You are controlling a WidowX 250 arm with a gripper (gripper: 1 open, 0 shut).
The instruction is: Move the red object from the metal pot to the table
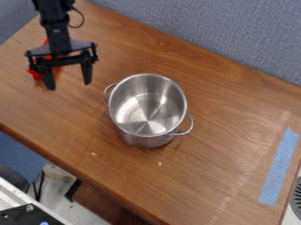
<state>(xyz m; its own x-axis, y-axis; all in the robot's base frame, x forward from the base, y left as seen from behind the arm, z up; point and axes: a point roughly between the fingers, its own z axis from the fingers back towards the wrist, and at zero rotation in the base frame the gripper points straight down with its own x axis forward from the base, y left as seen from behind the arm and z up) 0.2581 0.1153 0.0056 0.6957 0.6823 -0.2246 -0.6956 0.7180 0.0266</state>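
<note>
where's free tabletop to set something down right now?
Widest bare stretch: the table between the metal pot and the blue tape strip. Also free: the strip along the blue wall behind the pot, and the near edge in front of it. Crowded: far left corner, where the open gripper stands over the red object.

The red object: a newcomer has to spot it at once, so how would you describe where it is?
Start at the shiny metal pot in the middle of the wooden table, then look toward the table's far left corner. The red object lies there partly hidden behind the gripper's open black fingers, the only bright red thing.
</note>
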